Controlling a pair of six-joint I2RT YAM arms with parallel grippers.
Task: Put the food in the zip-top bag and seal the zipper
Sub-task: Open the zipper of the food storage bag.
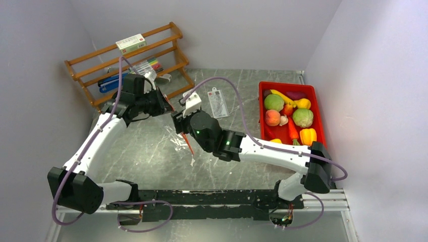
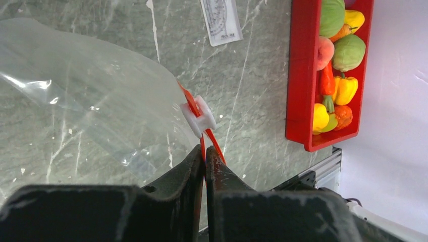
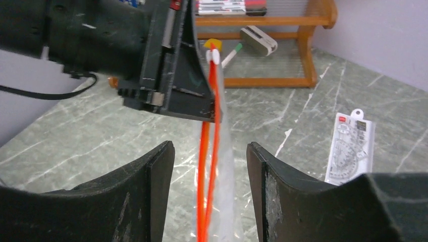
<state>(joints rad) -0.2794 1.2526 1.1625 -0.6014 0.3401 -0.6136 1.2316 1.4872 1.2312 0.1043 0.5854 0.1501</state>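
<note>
The left pincer (image 2: 205, 154) was shut tight on the zipper (image 2: 216, 143), its two black fingers pressed together with the red-orange strip caught between them just below a small white slider (image 2: 198, 117) that sat on the strip. From that grip the zip-top bag (image 2: 91, 85) spread away as a clear, crinkled sheet above the grey marbled table (image 1: 151, 151); whether its lower end touched the table could not be told. The right pincer (image 3: 209, 148) stood partly open, one finger on either side of the strip and touching neither it nor the bag, which ran edge-on through the gap. In the top view the two pincers met near the middle of the table, almost nose to nose. The food (image 1: 288, 113) lay in a red bin (image 1: 261, 111) at the right side of the table, well apart from the bag, among it a green ball (image 1: 303, 117), a peach ball (image 1: 272, 117) and a yellow pepper (image 1: 308, 136). A flat white printed packet (image 1: 218, 103) lay on the table between the pincers and the bin, and a wooden rack (image 1: 126, 65) stood at the far left corner.
</note>
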